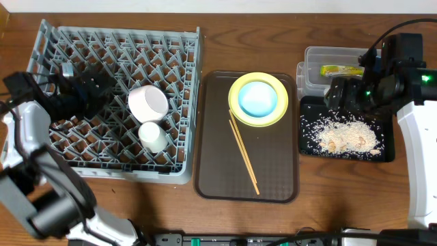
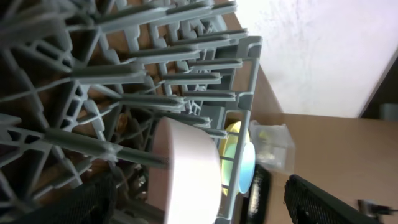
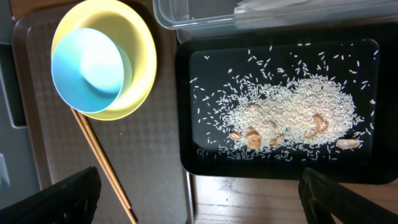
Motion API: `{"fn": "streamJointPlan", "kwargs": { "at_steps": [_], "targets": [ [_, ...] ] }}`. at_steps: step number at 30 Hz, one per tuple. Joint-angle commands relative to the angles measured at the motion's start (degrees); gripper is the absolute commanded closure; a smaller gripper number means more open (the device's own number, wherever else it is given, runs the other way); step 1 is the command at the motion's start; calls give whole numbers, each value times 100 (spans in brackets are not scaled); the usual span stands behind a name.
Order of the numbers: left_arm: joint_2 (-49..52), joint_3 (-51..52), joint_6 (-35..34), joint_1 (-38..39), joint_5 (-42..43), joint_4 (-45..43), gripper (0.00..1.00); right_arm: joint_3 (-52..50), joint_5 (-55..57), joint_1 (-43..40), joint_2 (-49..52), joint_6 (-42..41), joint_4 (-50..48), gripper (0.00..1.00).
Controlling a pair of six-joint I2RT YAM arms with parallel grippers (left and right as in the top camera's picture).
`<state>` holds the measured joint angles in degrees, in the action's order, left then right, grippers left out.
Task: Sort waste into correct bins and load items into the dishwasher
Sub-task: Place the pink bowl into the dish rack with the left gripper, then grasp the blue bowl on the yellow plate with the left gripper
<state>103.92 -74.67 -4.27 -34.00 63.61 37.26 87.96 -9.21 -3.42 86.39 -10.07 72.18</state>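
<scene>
The grey dish rack (image 1: 82, 48) holds a white bowl (image 1: 148, 102) on its side and a small white cup (image 1: 151, 137). My left gripper (image 1: 106, 89) is open inside the rack, just left of the bowl and apart from it; the left wrist view shows the bowl (image 2: 186, 177) between the spread fingers (image 2: 199, 208). A yellow plate (image 1: 240, 113) carries a light blue bowl (image 1: 259, 99), and two chopsticks (image 1: 244, 157) lie beside it. My right gripper (image 1: 339, 96) hangs open and empty over the black tray (image 1: 386, 154) of rice crumbs (image 1: 345, 135). The green-yellow wrapper (image 1: 341, 70) lies in the clear tub (image 1: 315, 58). I see no tissue.
The plate, blue bowl and chopsticks rest on a brown serving tray (image 1: 273, 178) between the rack and the bins. In the right wrist view the open fingers (image 3: 199, 205) sit over the black tray's near rim (image 3: 186, 124), with the plate (image 3: 140, 68) and chopsticks (image 3: 102, 168) to the left.
</scene>
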Motion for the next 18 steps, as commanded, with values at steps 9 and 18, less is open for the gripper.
{"fn": "streamJointPlan", "kwargs": {
  "at_steps": [9,18],
  "targets": [
    [-1794,-592,-72,4264,-4310,251,10,11,-2,11,-15,181,96,1],
    [-527,-872,540,6599,-5088,-1141,10,11,133,7,-15,153,210,1]
  ]
}}
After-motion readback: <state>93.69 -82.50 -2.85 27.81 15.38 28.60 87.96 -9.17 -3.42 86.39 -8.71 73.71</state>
